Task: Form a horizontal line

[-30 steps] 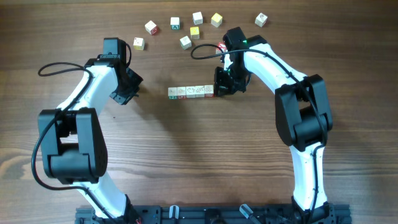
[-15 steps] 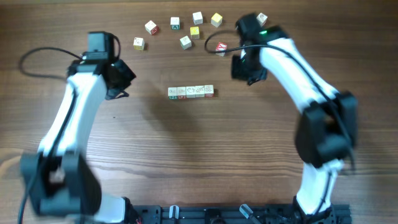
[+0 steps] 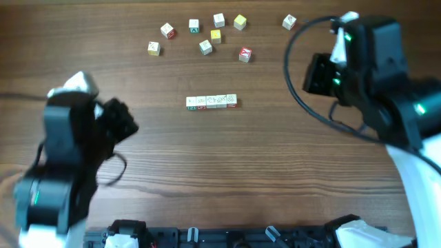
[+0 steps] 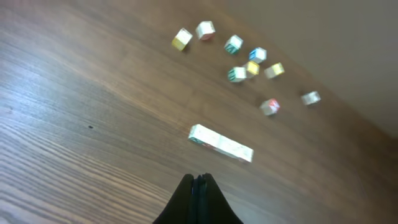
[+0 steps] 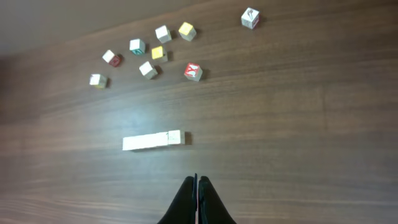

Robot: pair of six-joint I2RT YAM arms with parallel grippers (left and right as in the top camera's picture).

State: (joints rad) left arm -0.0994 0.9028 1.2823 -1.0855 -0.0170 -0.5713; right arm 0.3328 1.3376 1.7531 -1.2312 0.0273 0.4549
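Observation:
The horizontal line [image 3: 211,102] is a short straight row of whitish cubes touching side by side at the table's middle. It also shows in the left wrist view as the row [image 4: 221,143] and in the right wrist view as the row [image 5: 153,140]. My left gripper [image 3: 122,118] hangs high at the left, far from the row, with its jaws pressed together on nothing [image 4: 200,177]. My right gripper [image 3: 318,74] is raised at the right, also shut and empty [image 5: 196,179]. Both arms look large and blurred from above.
Several loose cubes lie scattered behind the row: a red-faced cube [image 3: 244,54], a yellow cube [image 3: 240,22], a small yellow cube [image 3: 216,36], and a lone cube [image 3: 289,22] at the far right. The wooden table [image 3: 227,165] stretches toward me.
Both arms have pulled up and away from the row, the left toward the lower left, the right out to the right. The row has not moved. The red-faced cube is now uncovered.

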